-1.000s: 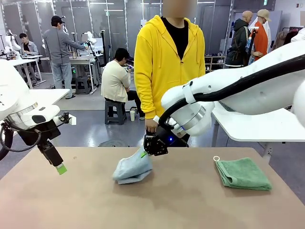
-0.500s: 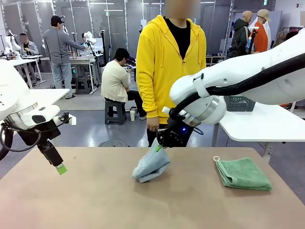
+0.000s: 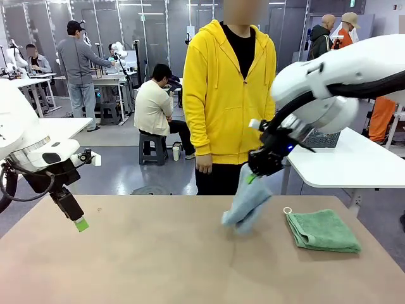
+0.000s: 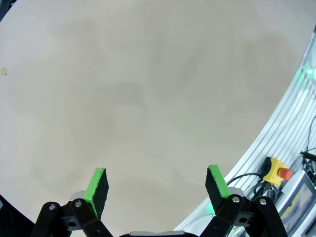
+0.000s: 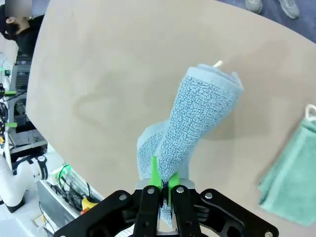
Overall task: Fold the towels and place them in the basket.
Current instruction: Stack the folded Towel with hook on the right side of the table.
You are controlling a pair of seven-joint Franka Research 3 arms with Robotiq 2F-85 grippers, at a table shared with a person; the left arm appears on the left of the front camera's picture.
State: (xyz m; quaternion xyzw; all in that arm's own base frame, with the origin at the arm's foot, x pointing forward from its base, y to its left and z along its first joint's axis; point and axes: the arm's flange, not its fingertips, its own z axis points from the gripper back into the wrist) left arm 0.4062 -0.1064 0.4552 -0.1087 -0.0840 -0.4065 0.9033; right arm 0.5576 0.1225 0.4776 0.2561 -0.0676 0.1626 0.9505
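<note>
behind the tan table (image 3: 126, 259) a person in a yellow hoodie (image 3: 228, 95) stood watching. the right gripper (image 3: 254, 174), clamped on one pinched edge of the blue-grey towel (image 3: 247, 206), held it dangling; so small a bite might slip, or the bundle unfold. the green towel (image 3: 323, 231) lay folded nearby. the left gripper (image 4: 155, 185) was spread wide, empty. right wrist view showed the pinch (image 5: 163, 185) closely; front view showed the towel's height.

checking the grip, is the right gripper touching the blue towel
Touching. The right wrist view shows the right gripper shut on the blue towel, terry pinched between its green pads.
</note>
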